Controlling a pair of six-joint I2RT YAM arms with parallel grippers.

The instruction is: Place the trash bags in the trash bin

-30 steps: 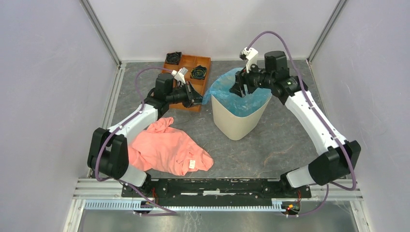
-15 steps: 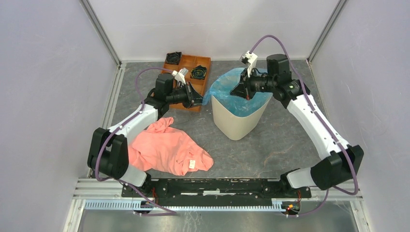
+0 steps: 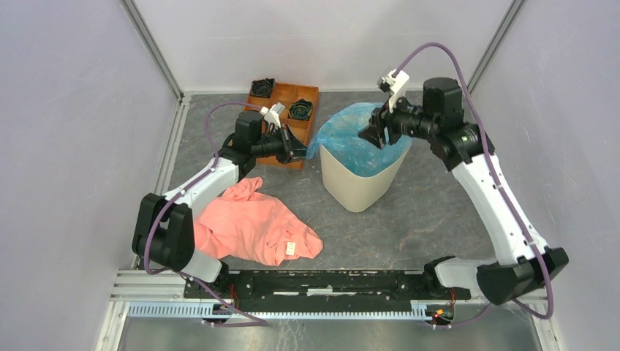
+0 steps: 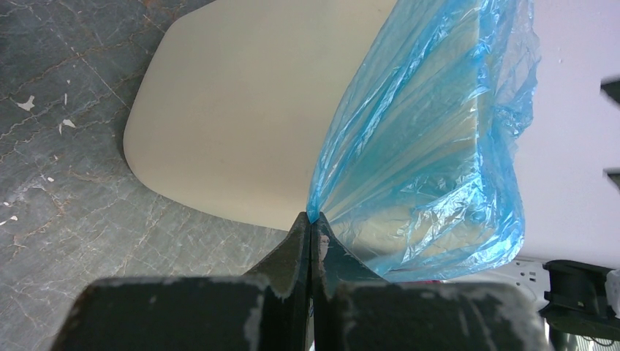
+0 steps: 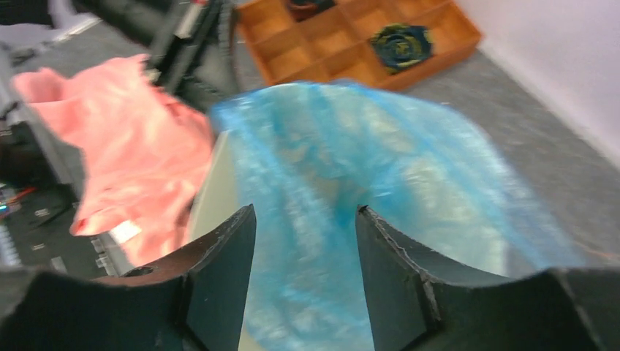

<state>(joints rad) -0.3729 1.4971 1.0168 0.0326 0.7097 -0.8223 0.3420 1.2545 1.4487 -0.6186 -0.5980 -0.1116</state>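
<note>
Now your left fingers (image 4: 298, 248) clamp tight on the edge of the trash bag (image 4: 431, 146), its film fanning from their tips over the trash bin (image 4: 234, 110) rim just beyond. Your right fingers (image 5: 219, 278) spread wide, holding nothing, with the bag's mouth below them.

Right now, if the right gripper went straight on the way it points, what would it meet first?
Most likely the trash bag: the right gripper, jaws open, faces its blue film across the mouth of the trash bin. How far off is unclear; the wrist view is blurred.
</note>
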